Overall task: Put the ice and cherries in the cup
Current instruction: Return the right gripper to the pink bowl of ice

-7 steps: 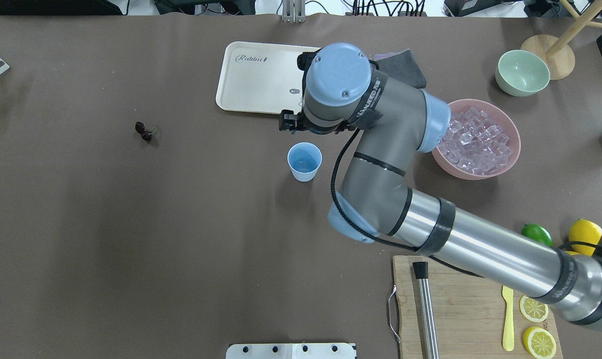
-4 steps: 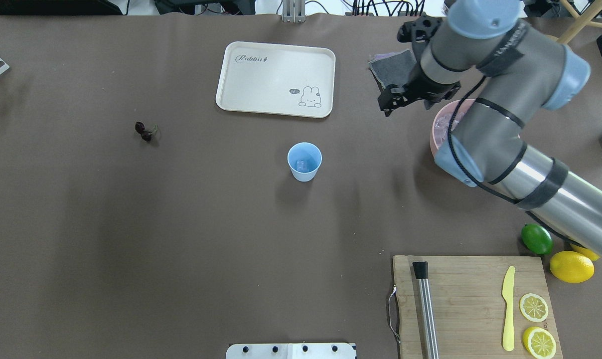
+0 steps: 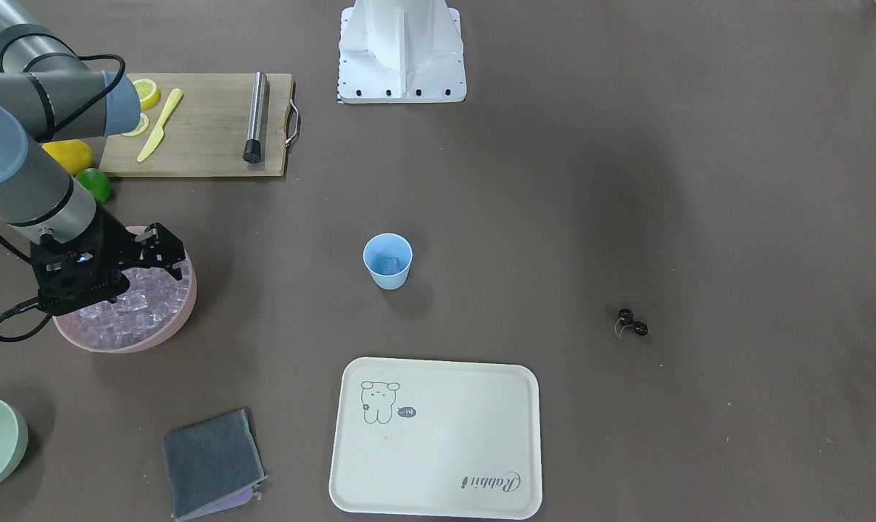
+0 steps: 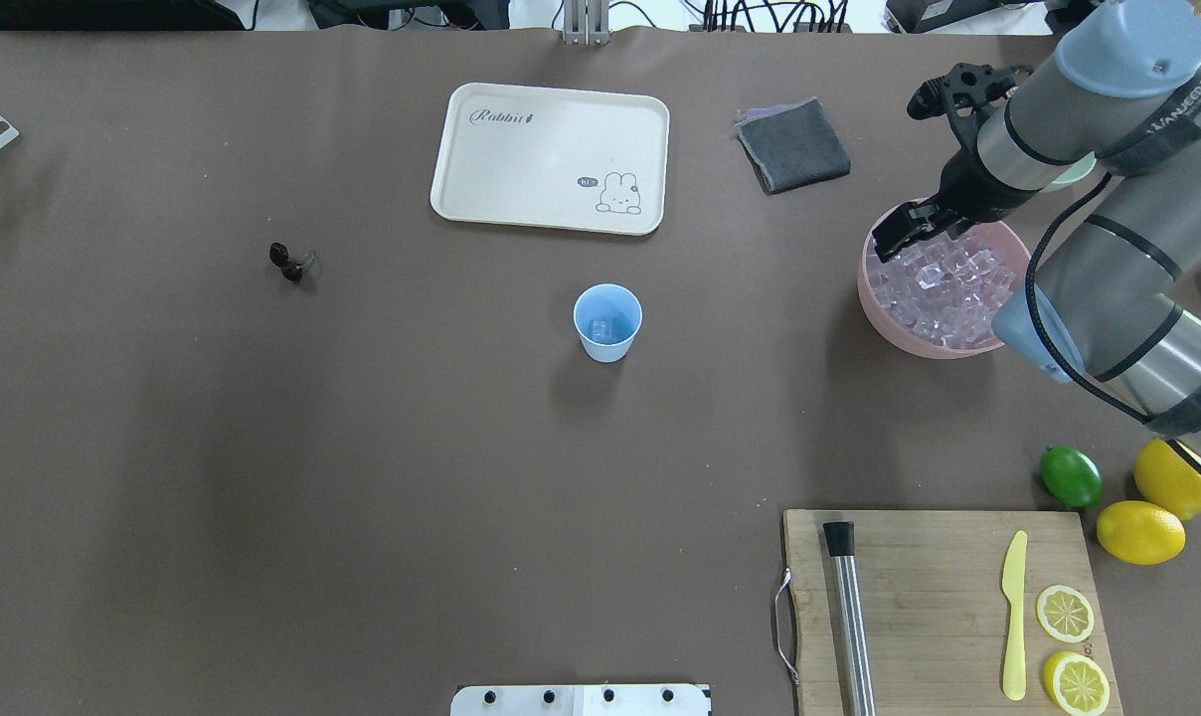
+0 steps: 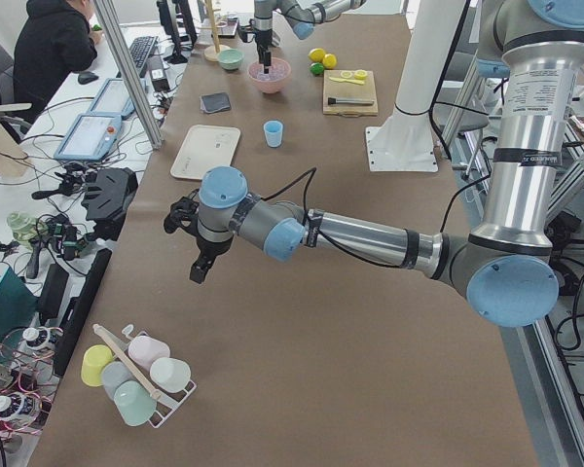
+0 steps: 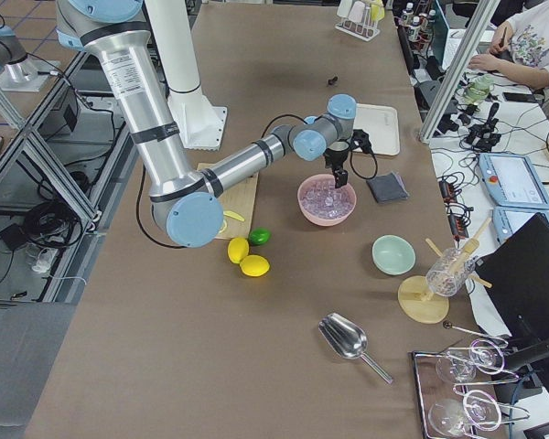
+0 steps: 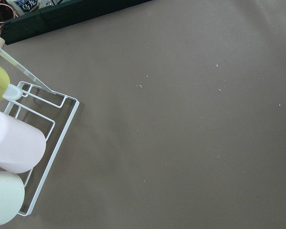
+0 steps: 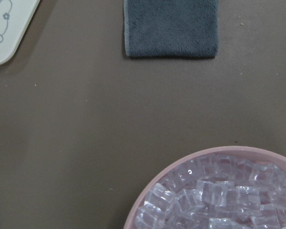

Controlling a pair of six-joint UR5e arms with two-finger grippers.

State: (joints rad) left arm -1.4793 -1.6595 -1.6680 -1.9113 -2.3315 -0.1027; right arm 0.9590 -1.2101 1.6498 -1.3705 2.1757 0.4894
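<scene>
Ice (image 4: 943, 288): almost all cubes lie heaped in the pink bowl (image 4: 871, 298) on the right side of the table. I see one cube also inside the cup.
Cup (image 4: 607, 321): it stands upright near the middle of the table, alone, well apart from the bowl and from the cherries.
Cherries (image 4: 288, 262): the pair lies on the bare table on the left side, far from the cup. Nothing touches it.
Right gripper (image 4: 899, 237): it hovers over the far-left rim of the bowl and points down at the ice. The jaws look spread apart and I see nothing between them. If the tips touch the ice, I cannot tell.
Left gripper (image 5: 197, 270): only the left side view shows it, hanging above the table's left end, near a wire rack (image 7: 43, 143) of cups. How far it is opened, I cannot tell, but it holds nothing.
Tray (image 4: 551, 157): cream colour, it lies just beyond the cup.
Cloth (image 4: 792, 145): grey and folded, between the tray and the bowl.
Board (image 4: 919, 607): at the near right, it carries a steel bar, a yellow knife and two lemon slices.
</scene>
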